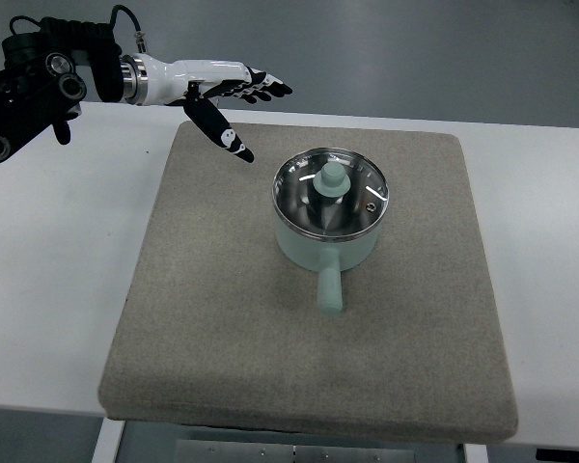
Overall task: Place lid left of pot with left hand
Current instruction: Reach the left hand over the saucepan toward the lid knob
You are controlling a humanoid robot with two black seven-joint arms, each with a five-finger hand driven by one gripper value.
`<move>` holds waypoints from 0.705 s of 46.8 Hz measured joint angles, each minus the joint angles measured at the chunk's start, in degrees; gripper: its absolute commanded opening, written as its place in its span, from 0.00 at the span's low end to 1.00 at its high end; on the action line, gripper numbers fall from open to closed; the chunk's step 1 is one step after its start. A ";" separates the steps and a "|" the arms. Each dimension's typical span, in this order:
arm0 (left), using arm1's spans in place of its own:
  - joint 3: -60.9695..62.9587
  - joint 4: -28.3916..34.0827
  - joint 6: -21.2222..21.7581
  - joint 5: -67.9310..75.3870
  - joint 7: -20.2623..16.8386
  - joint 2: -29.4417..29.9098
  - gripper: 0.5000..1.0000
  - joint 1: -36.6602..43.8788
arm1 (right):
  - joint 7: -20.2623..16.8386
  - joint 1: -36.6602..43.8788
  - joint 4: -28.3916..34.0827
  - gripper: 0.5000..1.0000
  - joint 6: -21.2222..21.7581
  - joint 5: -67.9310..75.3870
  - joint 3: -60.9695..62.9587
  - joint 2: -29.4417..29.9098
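Reaching in from the upper left, the robot's black-jointed left arm (39, 82) ends in a glossy white left hand with black fingertips (222, 96), its fingers stretched out flat, its thumb angled downward, holding nothing.

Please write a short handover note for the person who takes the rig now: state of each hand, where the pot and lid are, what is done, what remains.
Left hand: open, fingers spread, holding nothing, above the far left corner of the mat, apart from the pot.
Right hand: not in view.
Pot: mint green, stands on the mat a little right of its middle, handle pointing to the near edge.
Lid: glass with a green knob, still seated on the pot.
Done: nothing visible yet; the lid is not lifted.
Left: bring the left hand to the knob, grasp it, lift the lid, set it down on the mat left of the pot.
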 measured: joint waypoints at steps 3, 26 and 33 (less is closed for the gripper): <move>0.00 -1.56 0.02 2.33 0.00 -0.15 0.99 -0.33 | 0.00 0.00 0.00 0.85 0.00 0.00 0.00 0.00; 8.55 -5.77 -0.22 9.73 0.00 -3.18 0.99 -8.15 | -0.02 0.00 0.00 0.85 0.00 0.00 0.00 0.00; 10.34 -5.72 -0.22 10.77 0.00 -5.80 0.99 -8.87 | -0.03 0.00 0.00 0.85 0.01 0.00 0.00 0.00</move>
